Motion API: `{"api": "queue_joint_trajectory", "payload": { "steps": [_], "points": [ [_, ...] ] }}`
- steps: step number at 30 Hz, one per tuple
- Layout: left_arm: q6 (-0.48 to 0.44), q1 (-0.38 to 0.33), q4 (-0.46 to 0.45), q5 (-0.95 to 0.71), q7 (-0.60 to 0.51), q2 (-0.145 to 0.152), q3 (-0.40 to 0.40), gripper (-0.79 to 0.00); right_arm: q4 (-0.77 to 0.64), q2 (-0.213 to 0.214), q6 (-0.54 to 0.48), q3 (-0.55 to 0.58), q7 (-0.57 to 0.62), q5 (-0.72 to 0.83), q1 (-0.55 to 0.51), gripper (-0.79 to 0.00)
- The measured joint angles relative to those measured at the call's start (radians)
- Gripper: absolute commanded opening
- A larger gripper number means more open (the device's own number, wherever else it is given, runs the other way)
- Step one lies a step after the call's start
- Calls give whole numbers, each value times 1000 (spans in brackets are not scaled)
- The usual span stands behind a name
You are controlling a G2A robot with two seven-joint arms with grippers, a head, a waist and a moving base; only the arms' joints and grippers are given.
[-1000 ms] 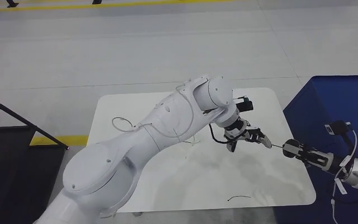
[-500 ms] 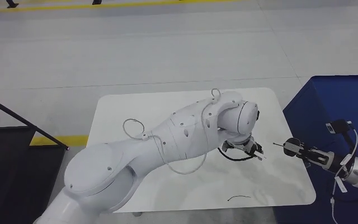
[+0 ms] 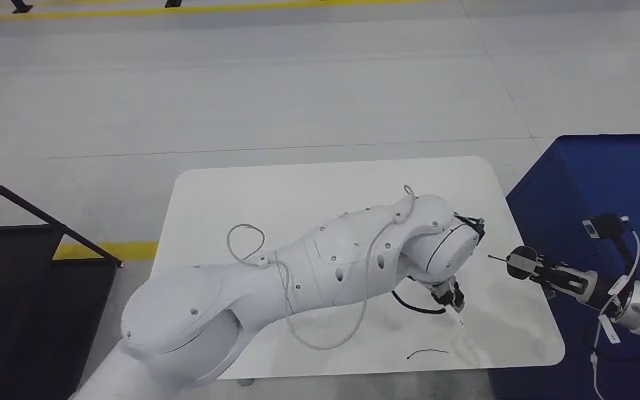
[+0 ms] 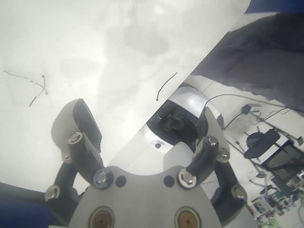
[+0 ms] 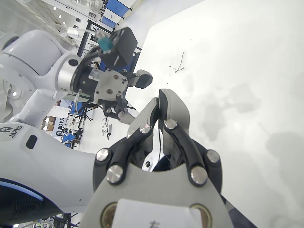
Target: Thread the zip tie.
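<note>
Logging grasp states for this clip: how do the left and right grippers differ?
The left gripper has its fingers spread wide; the right gripper has them pressed together. The left gripper holds nothing; the right gripper pinches a thin black zip tie. The left gripper angles down at the white table; the right gripper points sideways across it. Both have the same grey-and-black two-finger build.

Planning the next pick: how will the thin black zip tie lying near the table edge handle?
The thin black zip tie likely bends easily: it lies curved. Probably very light; a push could slide it off the white table edge beside it.
</note>
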Motion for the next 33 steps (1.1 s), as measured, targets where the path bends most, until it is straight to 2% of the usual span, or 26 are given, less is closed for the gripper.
{"api": "queue_joint_trajectory", "payload": {
  "steps": [3,8,11,18,23,25,30,33],
  "points": [
    [-6,33,-16,45,-25,15,-1,0,8,-1,10,1,-22,-11,2,-785],
    [-11,87,-61,91,-7,51,-8,0,48,1,42,20,-32,-1,17,-785],
    [-34,104,-92,128,-21,59,-1,0,58,3,61,19,-26,-16,24,-785],
    [-34,110,-96,144,-18,59,-1,0,58,4,66,17,-31,-25,26,-785],
    [-174,199,-115,274,-103,41,0,0,58,4,66,17,-30,-25,26,-785],
    [-197,219,-108,278,-106,32,-5,0,58,4,66,17,-30,-25,26,-785],
    [-271,246,-79,138,-37,30,-102,0,58,4,66,17,-30,-25,26,-785],
    [-224,245,-73,145,-4,35,-142,0,58,4,66,17,-30,-25,26,-785]
  ]
}}
